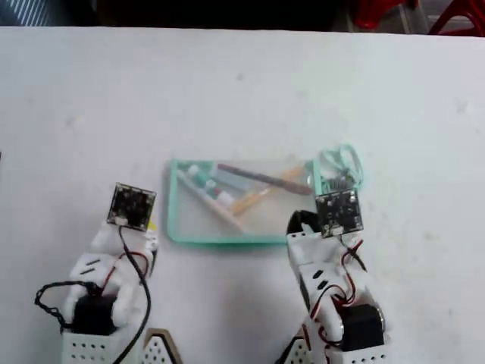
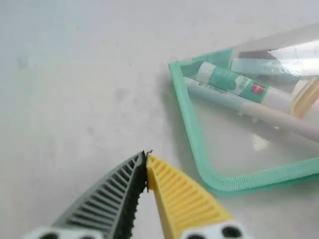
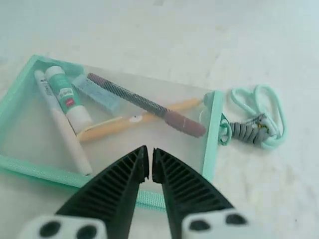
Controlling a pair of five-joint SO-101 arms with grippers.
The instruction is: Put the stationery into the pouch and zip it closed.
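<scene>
Left gripper (image 2: 146, 158) and right gripper (image 3: 150, 152), both closed and empty, sit nearest. One pouch (image 1: 223, 240) beyond holds five stationery items (image 3: 67, 99); one cord (image 3: 246, 132) at its right end

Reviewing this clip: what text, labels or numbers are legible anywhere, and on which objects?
Glue stick label, inside the pouch: print and a red mark, too blurred to read.
White pen barrel: dark lettering, too small to read.
No other readable text.
</scene>
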